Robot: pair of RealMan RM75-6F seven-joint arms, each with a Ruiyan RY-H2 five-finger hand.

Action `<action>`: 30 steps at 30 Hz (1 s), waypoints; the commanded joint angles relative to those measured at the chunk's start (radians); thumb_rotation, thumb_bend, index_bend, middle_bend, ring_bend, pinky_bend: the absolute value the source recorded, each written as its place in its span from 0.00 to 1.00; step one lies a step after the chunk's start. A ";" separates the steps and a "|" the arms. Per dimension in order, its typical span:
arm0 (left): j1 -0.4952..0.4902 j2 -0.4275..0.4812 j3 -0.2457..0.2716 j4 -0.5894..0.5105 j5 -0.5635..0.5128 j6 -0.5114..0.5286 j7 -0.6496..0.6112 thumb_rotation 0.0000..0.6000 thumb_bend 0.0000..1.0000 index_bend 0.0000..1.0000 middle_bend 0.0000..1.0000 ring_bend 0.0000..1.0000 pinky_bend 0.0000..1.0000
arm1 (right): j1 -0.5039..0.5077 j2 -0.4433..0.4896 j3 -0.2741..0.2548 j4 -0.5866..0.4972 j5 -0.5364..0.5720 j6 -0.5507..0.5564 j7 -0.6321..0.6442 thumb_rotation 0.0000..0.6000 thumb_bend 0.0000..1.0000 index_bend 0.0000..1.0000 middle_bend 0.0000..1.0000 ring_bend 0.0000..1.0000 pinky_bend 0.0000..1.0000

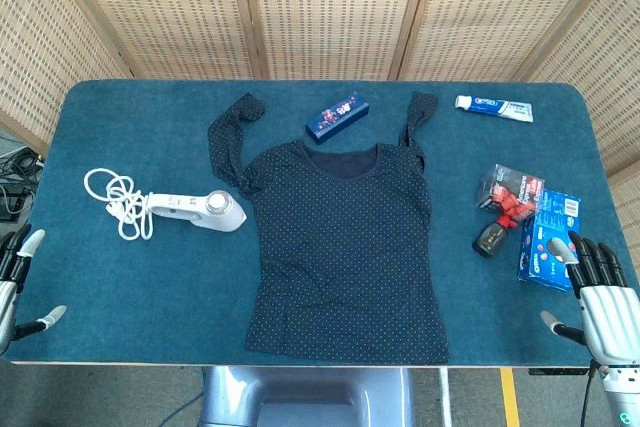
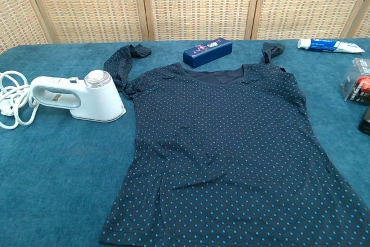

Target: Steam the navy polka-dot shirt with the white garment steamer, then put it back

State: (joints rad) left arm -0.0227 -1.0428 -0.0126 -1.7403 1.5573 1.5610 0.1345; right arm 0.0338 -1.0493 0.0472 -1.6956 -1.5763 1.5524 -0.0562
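Nothing is begun: both hands, left hand (image 1: 18,282) and right hand (image 1: 600,299), wait empty with fingers spread. Next, I judge, the left hand must grasp the white garment steamer (image 1: 200,210) near the bench's left edge, beside the navy polka-dot shirt (image 1: 345,247).

A teal-covered tabletop (image 1: 130,127) carries the navy polka-dot shirt (image 1: 345,247) spread flat at its middle. The white garment steamer (image 1: 200,210) lies just left of it, cord (image 1: 115,197) coiled alongside. A dark blue box (image 1: 337,115) and a toothpaste tube (image 1: 494,107) sit toward the back, with small packages (image 1: 525,219) at the right.
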 commanded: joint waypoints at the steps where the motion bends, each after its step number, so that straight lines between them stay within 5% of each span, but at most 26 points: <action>1: 0.000 0.000 -0.001 0.000 -0.001 -0.001 0.000 1.00 0.00 0.00 0.00 0.00 0.00 | 0.000 0.000 -0.001 -0.001 0.000 -0.001 0.000 1.00 0.00 0.00 0.00 0.00 0.00; 8: -0.022 -0.009 -0.015 0.006 -0.021 -0.033 0.005 1.00 0.00 0.00 0.00 0.00 0.00 | -0.002 0.003 0.000 -0.005 0.002 0.001 0.006 1.00 0.00 0.00 0.00 0.00 0.00; 13: -0.116 -0.043 -0.080 0.036 -0.091 -0.148 0.013 1.00 0.00 0.00 0.00 0.00 0.00 | -0.002 0.005 0.006 -0.005 0.012 0.002 0.010 1.00 0.00 0.00 0.00 0.00 0.00; 19: -0.298 -0.116 -0.157 0.148 -0.161 -0.391 -0.071 1.00 0.38 0.00 0.00 0.00 0.00 | 0.004 0.005 0.018 -0.001 0.039 -0.010 0.012 1.00 0.00 0.00 0.00 0.00 0.00; 30: -0.511 -0.341 -0.190 0.469 -0.206 -0.605 -0.032 1.00 0.40 0.00 0.00 0.00 0.00 | 0.019 -0.002 0.042 0.018 0.106 -0.049 0.012 1.00 0.00 0.00 0.00 0.00 0.00</action>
State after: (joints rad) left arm -0.4949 -1.3418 -0.1958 -1.3189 1.3655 0.9952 0.0980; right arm 0.0523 -1.0501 0.0882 -1.6793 -1.4726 1.5044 -0.0435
